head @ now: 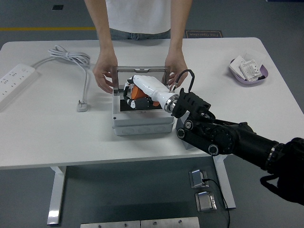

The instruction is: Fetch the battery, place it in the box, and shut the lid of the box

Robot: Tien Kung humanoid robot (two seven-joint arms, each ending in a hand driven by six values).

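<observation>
At the centre of the frame, the right hand (135, 92) reaches from the lower right into the open grey box (141, 118), its fingers curled around an orange battery (138, 91) held inside the box's cavity. A person at the far side steadies the raised transparent lid (141, 71) with both hands (105, 74). A white power strip (16, 78) lies at upper left, a purple tray (248, 71) at upper right.

Battery (138, 92) and box (141, 124), mid-table.
Orange, low inside the open compartment, partly hidden. Grey, rectangular, lid (141, 70) raised upright at far edge, transparent pane framed in grey.
</observation>
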